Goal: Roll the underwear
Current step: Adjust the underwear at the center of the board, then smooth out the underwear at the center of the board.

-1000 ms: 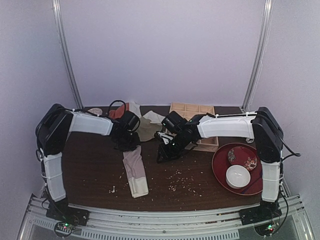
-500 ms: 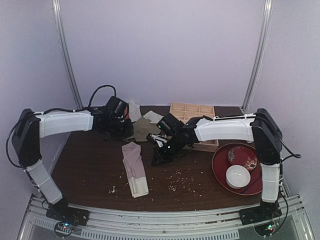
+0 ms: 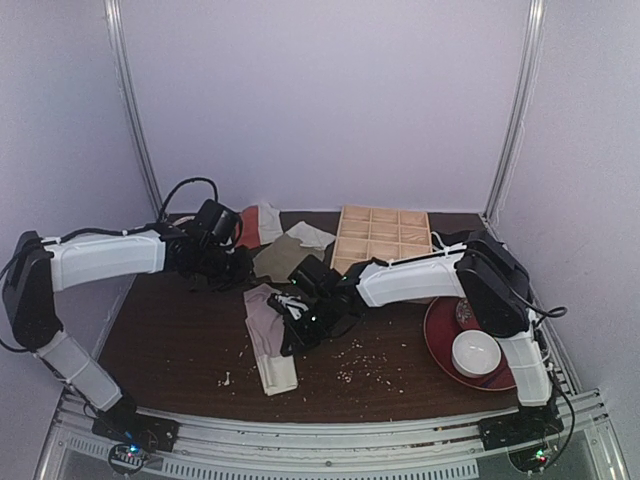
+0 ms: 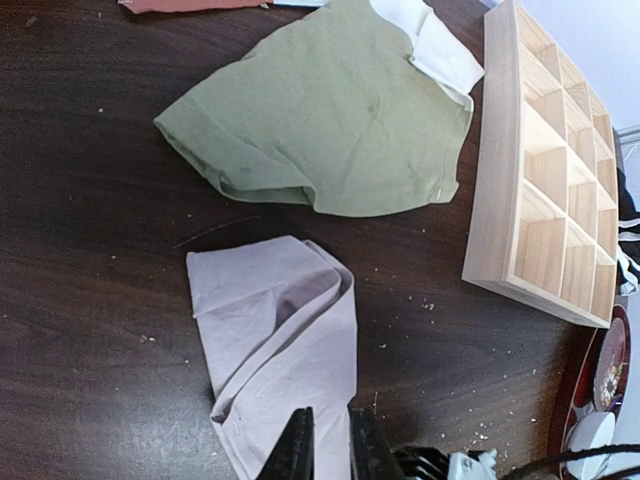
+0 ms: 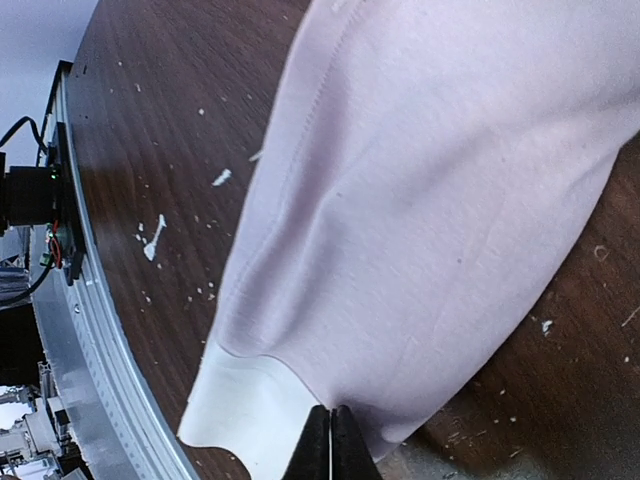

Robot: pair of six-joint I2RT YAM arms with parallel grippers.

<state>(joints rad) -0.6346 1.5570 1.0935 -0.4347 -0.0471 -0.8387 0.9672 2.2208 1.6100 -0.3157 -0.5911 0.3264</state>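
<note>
The underwear (image 3: 268,340) lies folded into a long strip on the dark table, its white waistband (image 3: 278,378) at the near end. It also shows in the left wrist view (image 4: 285,330) and fills the right wrist view (image 5: 440,180). My right gripper (image 3: 290,322) is shut, and its tips (image 5: 331,425) rest at the strip's right edge just above the waistband (image 5: 250,415). My left gripper (image 3: 232,270) hangs beyond the strip's far end. Its jaws (image 4: 328,440) stand only a little apart, with nothing between them.
An olive-green cloth (image 3: 280,258) (image 4: 330,120), a white cloth (image 3: 310,235) and an orange-red cloth (image 3: 245,228) lie behind the underwear. A wooden compartment tray (image 3: 380,235) (image 4: 540,170) is at the back right. A red plate (image 3: 440,330) holds a white bowl (image 3: 476,352). Crumbs (image 3: 365,358) dot the table.
My left gripper left the underwear's far end and drew back to the left. My right gripper swept left from the table's middle onto the strip's right edge.
</note>
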